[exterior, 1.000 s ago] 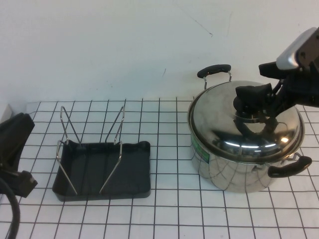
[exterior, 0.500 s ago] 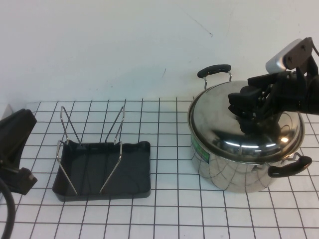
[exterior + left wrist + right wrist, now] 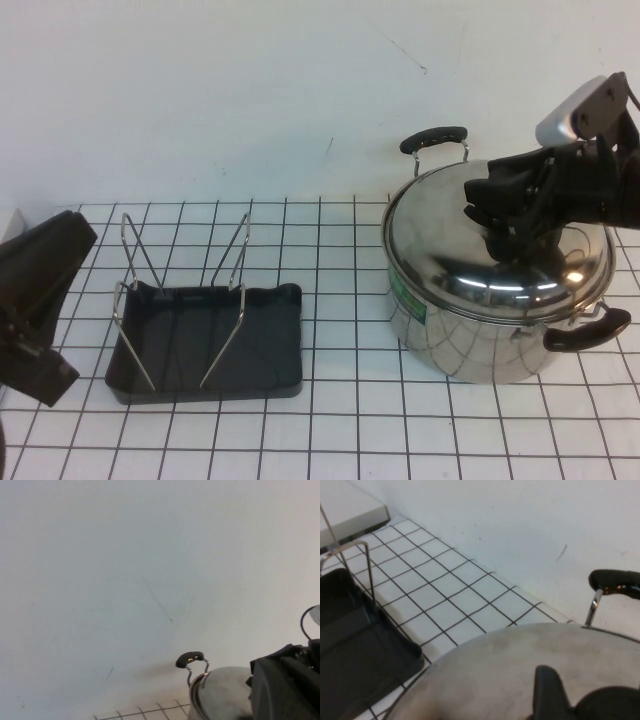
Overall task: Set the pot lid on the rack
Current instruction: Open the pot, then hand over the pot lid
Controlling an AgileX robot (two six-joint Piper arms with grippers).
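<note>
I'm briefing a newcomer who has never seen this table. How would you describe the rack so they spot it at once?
On the gridded table, look left of the steel pot, whose pot lid the right gripper is closing on. The rack is the low black rectangular tray between that pot and the left gripper. Its thin silver V-shaped wire uprights mark it out.
</note>
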